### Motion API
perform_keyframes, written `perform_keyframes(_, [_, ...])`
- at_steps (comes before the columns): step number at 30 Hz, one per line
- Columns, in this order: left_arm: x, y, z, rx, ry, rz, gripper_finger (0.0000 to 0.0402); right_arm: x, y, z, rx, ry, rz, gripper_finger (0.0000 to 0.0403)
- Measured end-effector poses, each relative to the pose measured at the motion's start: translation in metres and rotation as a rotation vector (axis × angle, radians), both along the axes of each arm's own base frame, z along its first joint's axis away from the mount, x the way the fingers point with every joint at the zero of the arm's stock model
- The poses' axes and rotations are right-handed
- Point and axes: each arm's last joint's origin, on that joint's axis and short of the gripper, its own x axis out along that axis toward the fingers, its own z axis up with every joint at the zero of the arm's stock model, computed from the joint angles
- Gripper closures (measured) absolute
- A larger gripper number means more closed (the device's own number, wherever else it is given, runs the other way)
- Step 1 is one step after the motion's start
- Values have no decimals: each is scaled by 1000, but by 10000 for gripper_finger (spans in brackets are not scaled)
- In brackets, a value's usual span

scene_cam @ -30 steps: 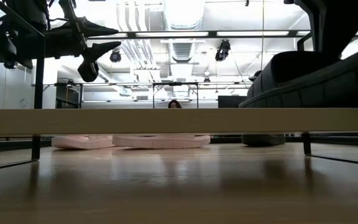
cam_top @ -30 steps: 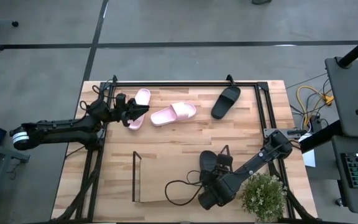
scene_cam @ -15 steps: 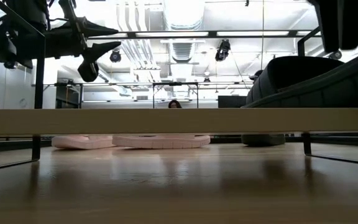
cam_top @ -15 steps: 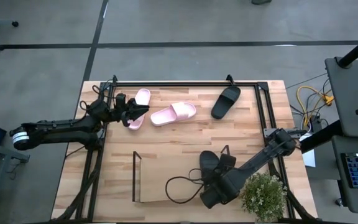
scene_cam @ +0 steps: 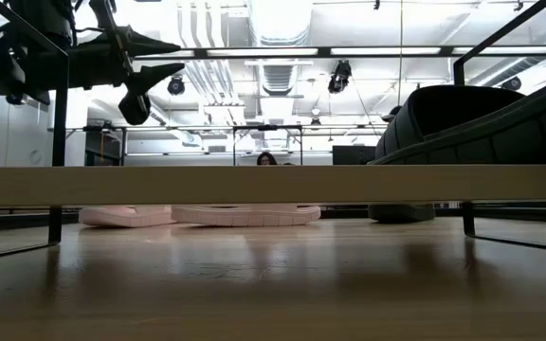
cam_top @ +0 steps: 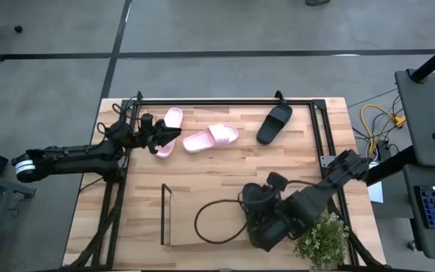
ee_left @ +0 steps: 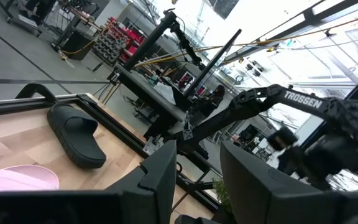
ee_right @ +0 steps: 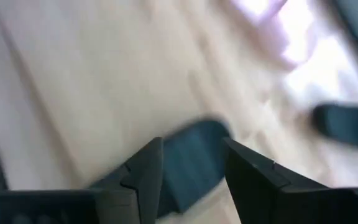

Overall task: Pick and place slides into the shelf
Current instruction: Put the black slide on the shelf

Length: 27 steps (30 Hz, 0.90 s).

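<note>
Two pale pink slides lie sole down near the table's far left, one under my left gripper and one beside it. A black slide lies at the far right. A second black slide rests on the right end of the shelf, tilted in the low view. My left gripper hovers open above the left pink slide. My right gripper is open above the shelf's black slide, with a finger on either side of it in its wrist view.
A black cable loop lies over the shelf's base. A small green plant stands at the near right corner beside my right arm. The big black frame edges the table. Bare wood lies between the pink slides and the shelf.
My right arm has risen out of the low view. The black slide has stayed on the shelf and settled slightly lower. The cable loop has shifted with the arm.
</note>
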Motion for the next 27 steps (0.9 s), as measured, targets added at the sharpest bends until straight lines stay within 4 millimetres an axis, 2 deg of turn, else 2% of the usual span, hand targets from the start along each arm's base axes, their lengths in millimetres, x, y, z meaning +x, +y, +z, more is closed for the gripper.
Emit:
perform_keyframes(6, [0,0,0,1,0,-6,292,-14,-24,40,-33,-256,-151,261])
perform_keyframes(11, [0,0,0,3,1,-15,292,-32,-46,70,-44,-450,-219,248])
perform_keyframes(16, [0,-1,0,6,1,-26,292,-43,-52,104,-70,-563,0,242])
perform_keyframes(21, [0,-1,1,10,-7,-26,292,-50,-62,129,-7,-676,210,260])
perform_keyframes(25, [0,-1,1,10,-7,-29,292,-57,-81,135,97,-734,293,275])
perform_keyframes(27, [0,-1,1,12,-10,-29,292,-62,-92,131,108,-727,287,279])
